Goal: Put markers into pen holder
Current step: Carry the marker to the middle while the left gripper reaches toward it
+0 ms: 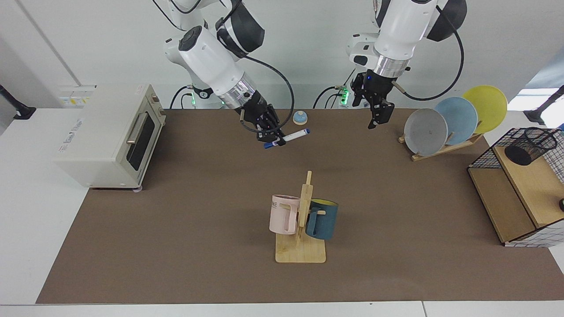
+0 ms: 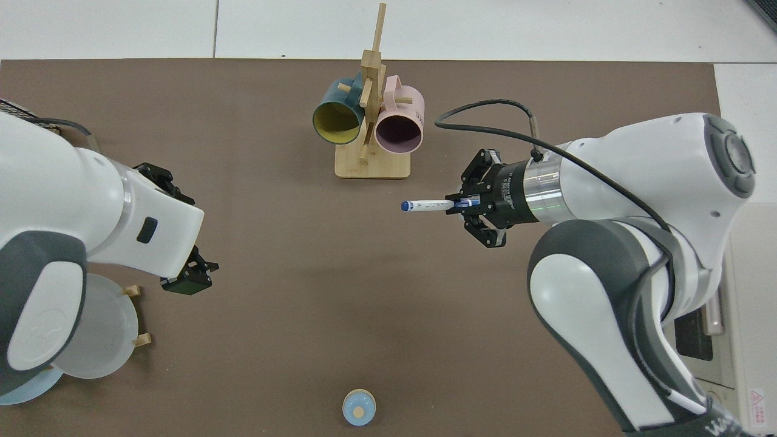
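In the facing view, the marker (image 1: 287, 138) is held above the far middle of the tabletop (image 1: 176, 246), clear of the surface, by the right gripper (image 1: 274, 140), whose jaws are closed on its barrel near one end. The marker lies nearly level, its free blue end pointing toward the left gripper (image 1: 373, 119), and a small blue bell (image 1: 300, 117) sits just behind it by the far edge. The left gripper hangs above the far edge beside the plate rack (image 1: 445, 132); whether its jaws are parted cannot be told. The pen holder (image 1: 531, 145) stands upright on the wooden shelf (image 1: 524, 193) at the tabletop's end on the left arm's side, well apart from the marker.

In the top view, the marker (image 2: 428, 206) is seen projecting level from the closed jaws of the right gripper (image 2: 461, 204), near the mug stand (image 2: 371, 165) but not touching it. The left gripper (image 2: 188, 280) is seen beside the plates, carrying nothing.
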`<state>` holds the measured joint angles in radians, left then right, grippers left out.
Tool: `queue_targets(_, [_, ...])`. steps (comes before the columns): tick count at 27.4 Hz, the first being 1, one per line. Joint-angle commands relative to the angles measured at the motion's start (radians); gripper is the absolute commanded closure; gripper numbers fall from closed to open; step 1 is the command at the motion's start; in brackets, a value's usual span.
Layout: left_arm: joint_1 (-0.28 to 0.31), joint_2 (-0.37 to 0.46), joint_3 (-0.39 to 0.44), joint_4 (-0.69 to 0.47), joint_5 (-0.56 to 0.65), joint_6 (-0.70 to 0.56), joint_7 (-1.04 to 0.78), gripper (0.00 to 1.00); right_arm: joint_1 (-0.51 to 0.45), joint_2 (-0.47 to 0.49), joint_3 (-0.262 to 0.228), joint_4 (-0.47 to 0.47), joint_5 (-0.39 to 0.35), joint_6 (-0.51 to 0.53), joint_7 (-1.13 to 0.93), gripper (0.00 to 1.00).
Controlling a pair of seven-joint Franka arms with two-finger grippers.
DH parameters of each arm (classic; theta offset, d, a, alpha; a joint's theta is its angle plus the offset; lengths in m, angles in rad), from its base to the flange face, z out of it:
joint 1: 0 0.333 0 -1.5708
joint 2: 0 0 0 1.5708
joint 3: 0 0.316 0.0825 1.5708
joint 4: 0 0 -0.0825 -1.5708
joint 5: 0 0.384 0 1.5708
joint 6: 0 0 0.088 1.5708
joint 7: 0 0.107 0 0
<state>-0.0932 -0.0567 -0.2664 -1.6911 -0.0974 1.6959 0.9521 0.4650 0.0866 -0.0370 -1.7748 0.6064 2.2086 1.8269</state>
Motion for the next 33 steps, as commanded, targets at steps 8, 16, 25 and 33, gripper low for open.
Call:
queue_targets(8, [-0.005,0.023,-0.033,-0.013,-0.044,0.18,0.253,0.0,0.121,0.016,-0.004,0.005,0.035,0.198,0.264,1.0])
queue_targets(16, [0.0,0.04,-0.06,0.004,-0.044,0.243,0.338,0.0,0.172,-0.017,-0.004,-0.063,-0.077,0.152,0.026,1.0])
queue_targets(25, [-0.01,0.046,-0.073,-0.007,-0.045,0.2,0.323,0.0,0.17,-0.019,-0.006,-0.061,-0.077,0.135,-0.001,1.0])
queue_targets(33, [-0.011,0.035,-0.076,-0.016,-0.048,0.128,0.238,0.08,0.169,-0.019,-0.006,-0.061,-0.077,0.131,-0.003,1.0])
